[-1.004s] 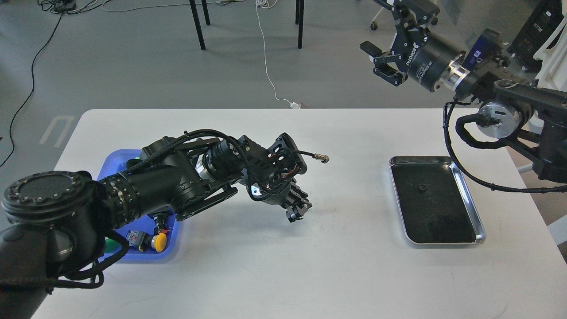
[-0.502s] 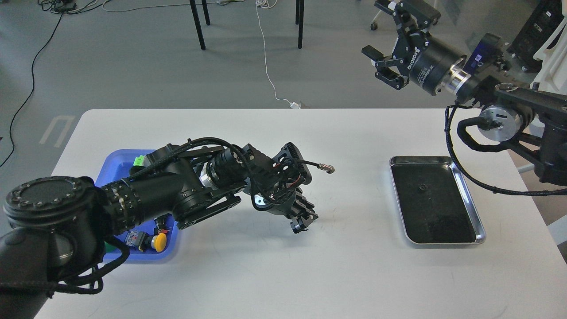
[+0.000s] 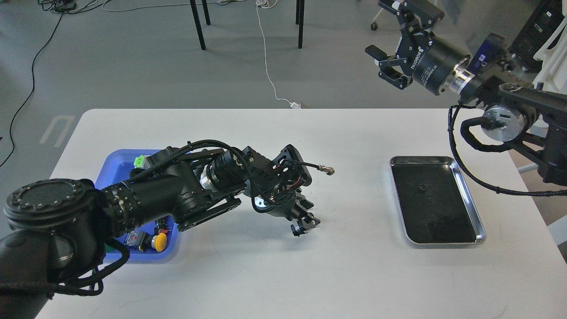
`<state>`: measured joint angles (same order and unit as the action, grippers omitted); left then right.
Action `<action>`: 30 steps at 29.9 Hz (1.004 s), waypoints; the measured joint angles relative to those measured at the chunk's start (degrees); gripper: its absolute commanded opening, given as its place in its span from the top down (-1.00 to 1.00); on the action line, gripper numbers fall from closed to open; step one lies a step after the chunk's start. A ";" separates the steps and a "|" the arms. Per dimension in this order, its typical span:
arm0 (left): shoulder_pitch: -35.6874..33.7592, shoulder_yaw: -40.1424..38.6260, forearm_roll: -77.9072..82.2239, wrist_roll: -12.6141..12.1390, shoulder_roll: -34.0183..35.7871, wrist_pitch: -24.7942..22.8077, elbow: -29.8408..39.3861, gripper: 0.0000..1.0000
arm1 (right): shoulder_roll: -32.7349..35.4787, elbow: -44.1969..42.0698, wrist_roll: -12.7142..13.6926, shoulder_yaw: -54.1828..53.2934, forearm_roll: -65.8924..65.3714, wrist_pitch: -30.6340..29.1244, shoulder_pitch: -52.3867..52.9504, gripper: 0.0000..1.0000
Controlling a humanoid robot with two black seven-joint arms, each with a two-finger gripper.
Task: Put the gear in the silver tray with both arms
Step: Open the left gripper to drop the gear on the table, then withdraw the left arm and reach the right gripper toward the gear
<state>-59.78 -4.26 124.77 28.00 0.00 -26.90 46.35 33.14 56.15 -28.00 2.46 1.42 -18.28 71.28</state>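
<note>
My left gripper (image 3: 305, 221) hovers just above the middle of the white table (image 3: 274, 274), pointing down and to the right. It is shut on a small dark toothed gear (image 3: 297, 228) at its tips. The silver tray (image 3: 479, 227) lies on the right of the table, with one small dark speck (image 3: 422, 187) on its dark floor. My right gripper (image 3: 389, 42) is open and empty. It is held high beyond the table's far right edge, well above and behind the silver tray, pointing left.
A blue plastic tray (image 3: 116, 160) with several small coloured parts, such as a yellow knob (image 3: 159, 241), sits at the left under my left arm. A loose cable end (image 3: 327, 169) juts from the left wrist. Chair legs and floor cables lie beyond the table.
My left gripper has moved right and slightly down toward the table's middle with the gear. My right gripper has drifted a little right and down, still open.
</note>
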 measured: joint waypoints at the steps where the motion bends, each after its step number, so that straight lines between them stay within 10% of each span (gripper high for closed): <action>1: -0.01 -0.17 -0.22 0.00 0.01 0.24 0.28 -0.51 | 0.12 0.00 0.00 0.00 0.00 -0.03 0.00 -0.95; 10: 1.49 -9.77 -18.31 0.01 7.31 2.58 5.80 -0.73 | 4.33 1.69 0.00 -0.24 -0.62 -0.32 -2.90 -0.95; 30: 38.02 -50.33 -85.15 0.00 24.11 0.53 14.79 -0.96 | 7.73 9.41 0.00 8.48 -37.39 -0.63 -6.06 -0.97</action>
<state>-21.77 -54.59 39.62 27.99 24.12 -26.36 61.14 40.87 65.56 -28.00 10.94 -35.97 -18.91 65.22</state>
